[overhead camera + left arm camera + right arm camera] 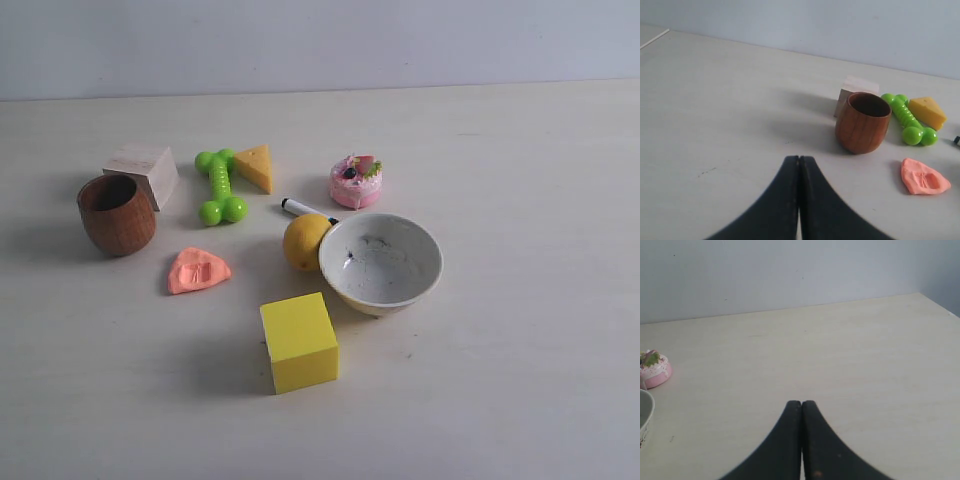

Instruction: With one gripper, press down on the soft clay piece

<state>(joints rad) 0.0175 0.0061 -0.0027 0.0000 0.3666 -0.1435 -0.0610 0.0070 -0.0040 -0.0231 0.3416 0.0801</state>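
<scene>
My left tool was pressed together, pinching nothing, and pointed across the surface toward the wooden cup. My right tool was likewise pressed together and empty, over bare surface. The soft clay piece lay flat and untouched, between the wooden cup and the yellow cube, near the green bone toy. Shallow dents marked its top.
</scene>
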